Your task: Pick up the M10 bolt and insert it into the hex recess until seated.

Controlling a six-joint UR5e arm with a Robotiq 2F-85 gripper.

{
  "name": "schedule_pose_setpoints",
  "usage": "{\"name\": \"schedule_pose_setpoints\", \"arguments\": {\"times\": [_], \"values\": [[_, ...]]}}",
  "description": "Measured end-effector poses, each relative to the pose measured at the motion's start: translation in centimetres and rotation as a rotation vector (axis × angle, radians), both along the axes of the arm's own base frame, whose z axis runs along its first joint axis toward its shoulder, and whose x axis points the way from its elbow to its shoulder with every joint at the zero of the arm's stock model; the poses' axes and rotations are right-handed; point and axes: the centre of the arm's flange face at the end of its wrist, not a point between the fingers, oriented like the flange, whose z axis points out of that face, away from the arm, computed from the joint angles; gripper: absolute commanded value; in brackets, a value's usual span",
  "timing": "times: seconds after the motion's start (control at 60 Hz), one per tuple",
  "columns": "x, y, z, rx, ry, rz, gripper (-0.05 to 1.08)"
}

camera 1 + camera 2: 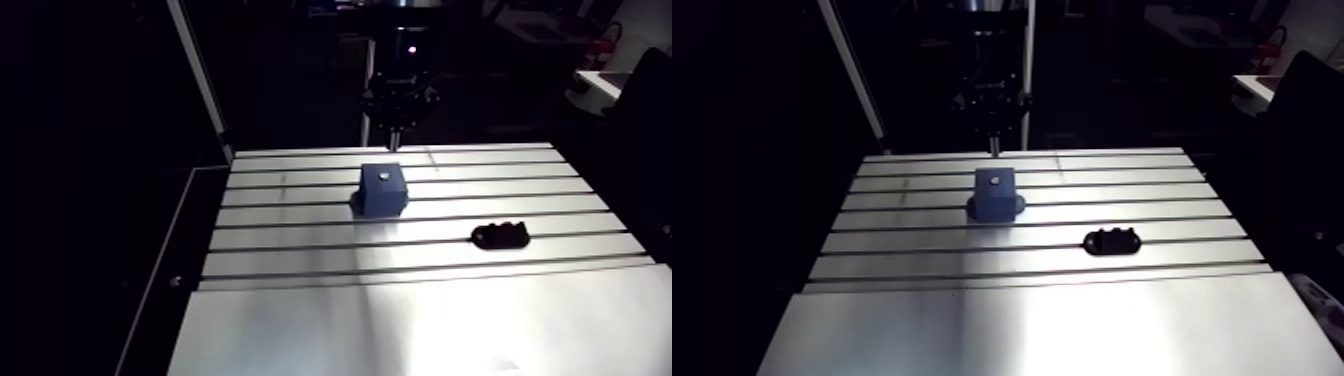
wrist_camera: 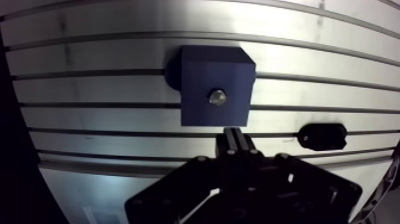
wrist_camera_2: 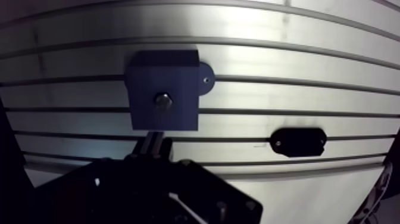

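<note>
So, working from the left in the arm view: the slotted aluminium surface [image 1: 300, 320] is bare on that side. Around the middle sits a dark blue square block [image 1: 383, 188] with a rounded foot poking out at its base. The small silvery metal bolt [image 2: 217, 96] is already down in the middle of the block's top face, with only its head showing. The jaws hang a bit above and in front of the block. In the wrist view they're pressed together with nothing between them, and the block is right ahead of their tips, which are clear of the bolt. Further right, well apart from the block, a flat black oblong piece [image 1: 500, 236] lies across one slot.
</note>
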Motion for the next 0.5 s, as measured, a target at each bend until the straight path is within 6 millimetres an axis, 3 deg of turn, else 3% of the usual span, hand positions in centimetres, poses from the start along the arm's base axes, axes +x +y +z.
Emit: {"name": "schedule_pose_setpoints", "arguments": {"times": [0.5], "values": [[-0.1, 0.0, -2.1, -0.001, -0.031, -0.01, 1.08]]}}
